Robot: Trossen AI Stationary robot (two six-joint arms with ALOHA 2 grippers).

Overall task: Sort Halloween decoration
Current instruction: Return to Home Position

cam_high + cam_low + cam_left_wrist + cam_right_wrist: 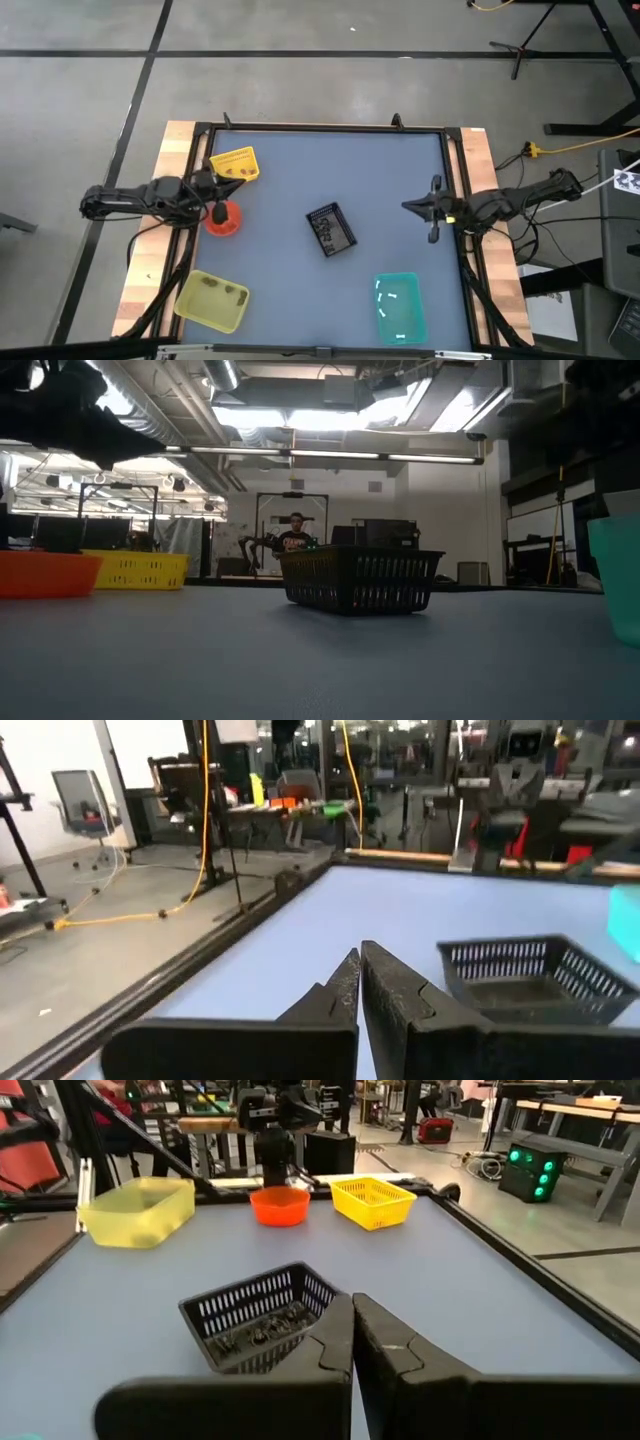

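Observation:
The Halloween decoration shows as tiny trinkets: dark ones lie in the black tray (331, 230), seen close in the right wrist view (256, 1330). White ones lie in the teal container (400, 306), and a few dark ones (224, 291) in the yellow-green container (211, 300). My left gripper (213, 208) (359, 972) is shut and hovers at the orange bowl (224, 220), holding nothing that I can see. My right gripper (416, 206) (352, 1320) is shut and empty, raised to the right of the black tray and pointing toward it.
A yellow basket (236, 165) stands near the far left corner, just beyond the orange bowl. The blue table has raised dark edges (330, 127). Open table surface lies between the black tray and each arm. A person sits in the room beyond the table (296, 532).

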